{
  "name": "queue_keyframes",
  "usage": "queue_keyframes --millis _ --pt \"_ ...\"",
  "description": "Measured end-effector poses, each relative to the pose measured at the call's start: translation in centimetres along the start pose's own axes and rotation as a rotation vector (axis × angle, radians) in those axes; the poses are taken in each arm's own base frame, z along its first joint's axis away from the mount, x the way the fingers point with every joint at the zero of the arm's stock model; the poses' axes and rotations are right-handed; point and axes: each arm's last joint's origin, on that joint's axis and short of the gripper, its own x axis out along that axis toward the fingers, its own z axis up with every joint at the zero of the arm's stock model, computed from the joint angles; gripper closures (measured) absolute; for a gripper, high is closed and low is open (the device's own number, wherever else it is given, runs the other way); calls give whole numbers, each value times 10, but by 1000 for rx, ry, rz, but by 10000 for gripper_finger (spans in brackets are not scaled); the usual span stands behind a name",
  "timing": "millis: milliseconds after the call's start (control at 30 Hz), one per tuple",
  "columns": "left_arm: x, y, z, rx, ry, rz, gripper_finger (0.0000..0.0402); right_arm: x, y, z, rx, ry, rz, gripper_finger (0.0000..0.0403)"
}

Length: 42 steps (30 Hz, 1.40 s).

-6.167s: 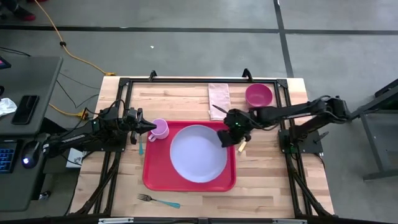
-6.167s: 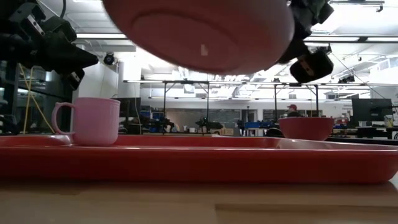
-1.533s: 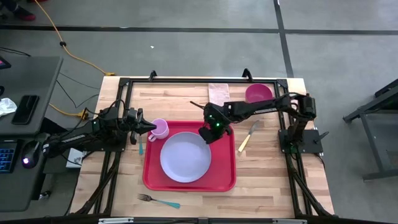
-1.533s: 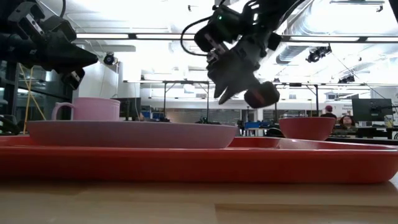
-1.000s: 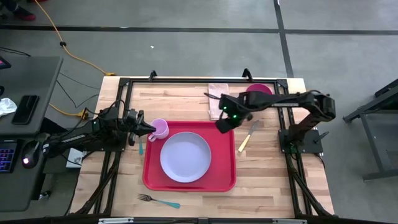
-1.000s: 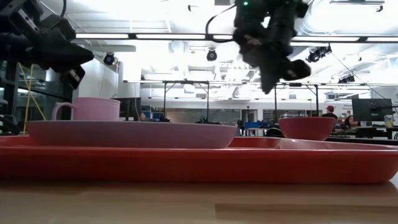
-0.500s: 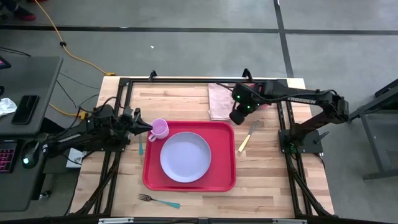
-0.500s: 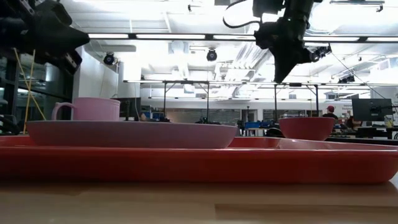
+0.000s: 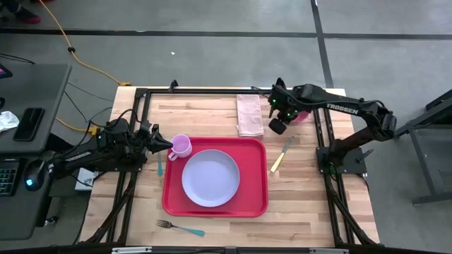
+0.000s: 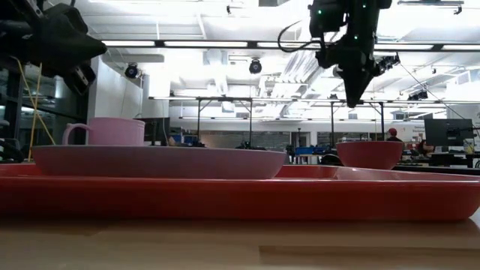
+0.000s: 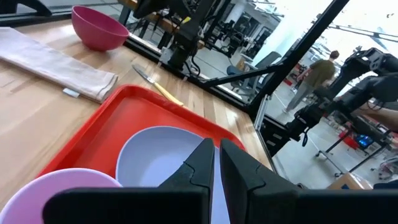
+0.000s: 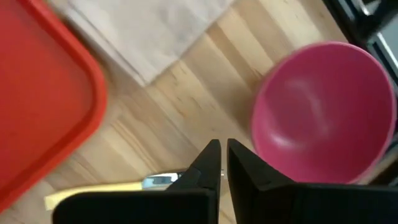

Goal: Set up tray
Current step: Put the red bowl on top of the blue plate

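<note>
Wood table's got the tray [image 9: 215, 178] with plate [image 9: 210, 178] and cup [image 9: 181, 146] loaded. My right gripper [image 9: 277, 125] hangs by the bowl [image 9: 300, 113], fingers together and empty, I'd guess lining up to grab it; left gripper [image 9: 169, 144], slightly open, sits beside the cup.

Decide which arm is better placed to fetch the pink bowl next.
The right: its gripper hovers beside the bowl, while the left gripper waits by the cup.

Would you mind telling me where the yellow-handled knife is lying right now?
In the high view the knife lies on the bare wood just off the right edge of the red tray, nearer the camera than the pink bowl and the right gripper.
</note>
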Motion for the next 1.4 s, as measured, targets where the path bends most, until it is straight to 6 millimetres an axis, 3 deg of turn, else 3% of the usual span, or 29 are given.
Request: queue_keyframes --millis 467,800,1400 --pt "0 -1 1 1 -12 -5 344 4 -21 3 -69 30 11 298" --pt "0 -1 1 -22 -13 -4 344 16 -20 8 -128 76 8 289" --pt "0 -1 1 -61 -13 -6 344 63 -33 24 -116 232 -10 254"
